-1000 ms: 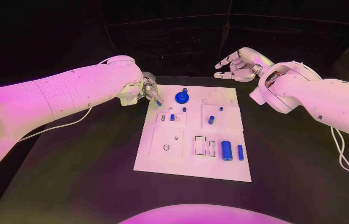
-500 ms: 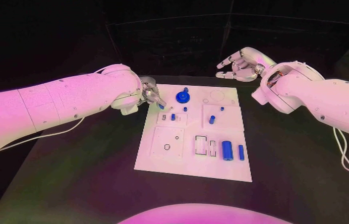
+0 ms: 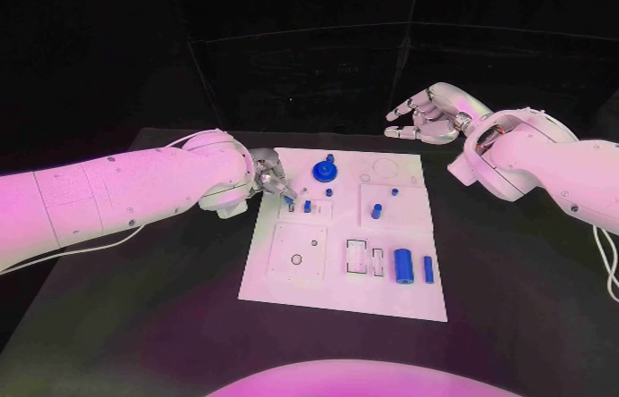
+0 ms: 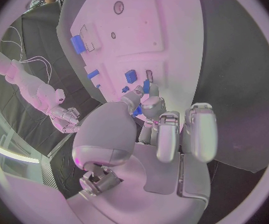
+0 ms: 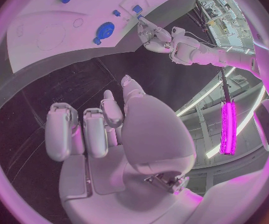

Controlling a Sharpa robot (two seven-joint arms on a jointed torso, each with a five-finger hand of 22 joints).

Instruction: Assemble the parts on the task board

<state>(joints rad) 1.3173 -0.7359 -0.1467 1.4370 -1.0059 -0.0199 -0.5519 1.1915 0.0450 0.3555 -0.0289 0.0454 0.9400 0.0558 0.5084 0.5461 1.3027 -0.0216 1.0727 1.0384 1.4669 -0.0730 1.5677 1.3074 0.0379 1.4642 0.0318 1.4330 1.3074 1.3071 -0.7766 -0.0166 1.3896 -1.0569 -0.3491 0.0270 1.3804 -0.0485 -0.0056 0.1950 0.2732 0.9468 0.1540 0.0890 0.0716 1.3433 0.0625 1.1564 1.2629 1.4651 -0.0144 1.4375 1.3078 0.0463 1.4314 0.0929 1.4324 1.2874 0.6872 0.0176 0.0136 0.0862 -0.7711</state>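
The left hand reaches over the far-left corner of the white rectangular task board, which lies in the middle of the black worktop; its fingers pinch one small blue part at their tips, held just above the board's upper left recesses. On the board I count eight more blue pieces: a round knob, five short pegs, one thick cylinder and one slim bar. The right hand hovers beyond the board's far right corner, well apart from every part, fingers loosely spread and holding nothing.
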